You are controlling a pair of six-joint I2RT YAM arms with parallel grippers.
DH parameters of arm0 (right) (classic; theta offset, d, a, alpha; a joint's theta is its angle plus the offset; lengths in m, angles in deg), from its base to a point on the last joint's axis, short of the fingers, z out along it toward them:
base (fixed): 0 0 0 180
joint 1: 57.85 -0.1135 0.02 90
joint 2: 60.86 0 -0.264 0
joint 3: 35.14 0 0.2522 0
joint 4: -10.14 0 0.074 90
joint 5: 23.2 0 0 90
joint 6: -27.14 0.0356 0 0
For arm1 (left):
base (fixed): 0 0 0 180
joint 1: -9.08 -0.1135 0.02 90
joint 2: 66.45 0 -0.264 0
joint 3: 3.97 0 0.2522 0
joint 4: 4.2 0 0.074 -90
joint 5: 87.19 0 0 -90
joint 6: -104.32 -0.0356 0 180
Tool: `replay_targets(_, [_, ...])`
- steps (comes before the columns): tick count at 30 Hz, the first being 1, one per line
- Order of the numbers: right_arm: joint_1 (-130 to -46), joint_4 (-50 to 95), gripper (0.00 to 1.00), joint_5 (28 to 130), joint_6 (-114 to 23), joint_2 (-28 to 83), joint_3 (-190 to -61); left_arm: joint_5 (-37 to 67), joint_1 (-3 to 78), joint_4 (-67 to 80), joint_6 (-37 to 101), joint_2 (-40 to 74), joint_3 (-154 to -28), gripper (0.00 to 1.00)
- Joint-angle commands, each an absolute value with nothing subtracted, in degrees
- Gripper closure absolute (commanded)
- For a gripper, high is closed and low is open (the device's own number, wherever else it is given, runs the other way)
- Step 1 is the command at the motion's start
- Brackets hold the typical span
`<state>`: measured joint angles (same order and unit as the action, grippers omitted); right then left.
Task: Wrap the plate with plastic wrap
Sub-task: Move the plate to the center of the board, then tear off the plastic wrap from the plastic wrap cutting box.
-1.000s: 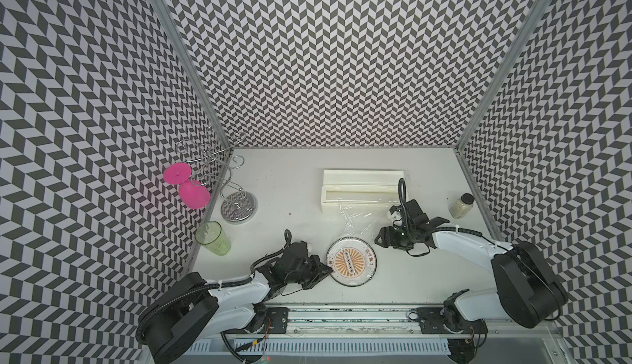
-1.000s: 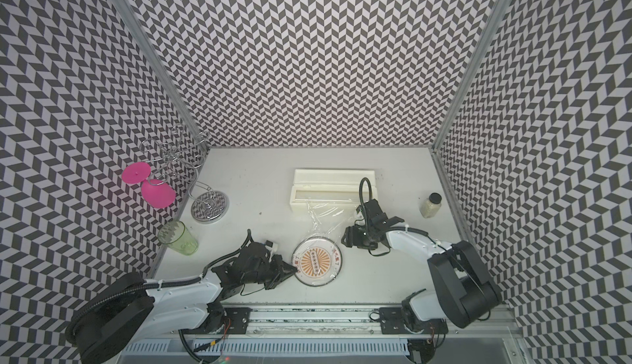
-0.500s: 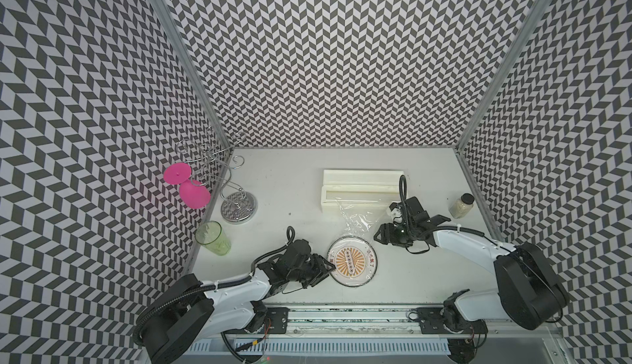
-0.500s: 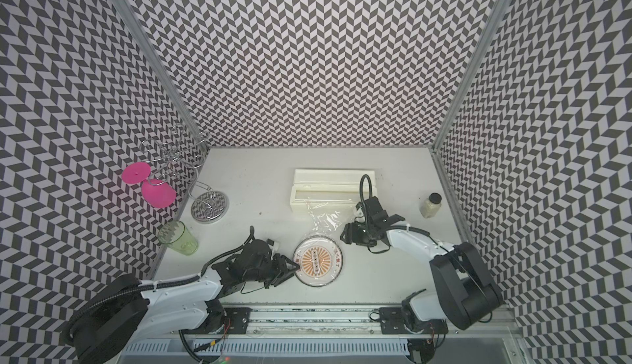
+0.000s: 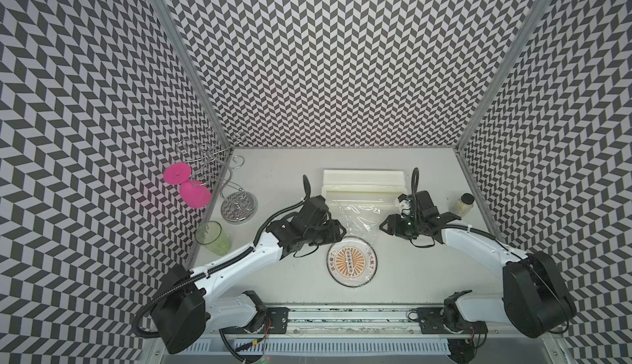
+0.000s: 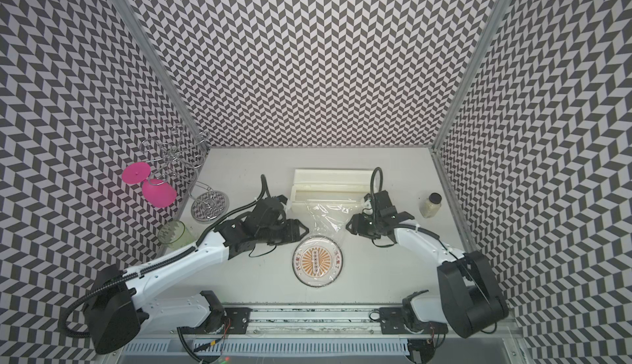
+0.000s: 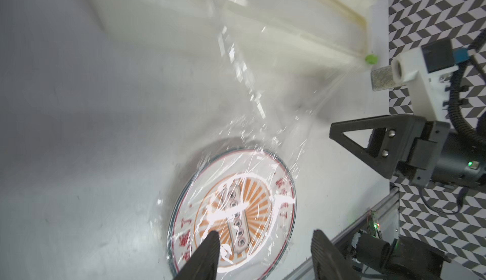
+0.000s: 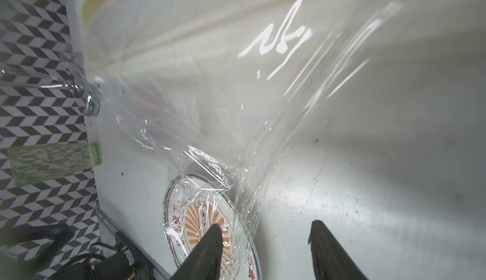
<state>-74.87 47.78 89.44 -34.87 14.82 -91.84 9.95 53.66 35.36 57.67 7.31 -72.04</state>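
On the table (image 5: 280, 174), at 12 o'clock, a long cream box (image 5: 362, 177). From it toward 6 o'clock, a sheet of plastic wrap (image 5: 355, 213), crinkled over the plate (image 5: 352, 263) at 6 o'clock. At the plate's 10 o'clock, left gripper (image 7: 265, 232), spread, pinching nothing. At 2 o'clock, right gripper (image 8: 266, 224), likewise spread, empty.

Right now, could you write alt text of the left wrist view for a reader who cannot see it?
A round white plate with an orange sunburst centre lies on a white table under crinkled plastic wrap, which stretches back to a cream dispenser box. The left gripper stands open in the foreground, its dark jaws apart.
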Motion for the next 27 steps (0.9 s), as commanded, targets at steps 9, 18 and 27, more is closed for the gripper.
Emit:
replay_targets(9, [-61.13,46.59,0.34,82.94,-35.88,17.64,-102.11,10.7,54.25,37.48,10.45,38.37,-108.69,0.43])
replay_targets(18, [-59.37,45.44,0.44,86.61,-37.81,26.07,-105.37,22.37,55.58,28.31,-2.98,48.4,-118.13,0.49])
replay_targets(27, [-57.67,44.6,0.57,90.62,-40.1,30.81,-107.04,23.79,58.17,23.26,-9.71,55.71,-121.58,0.52])
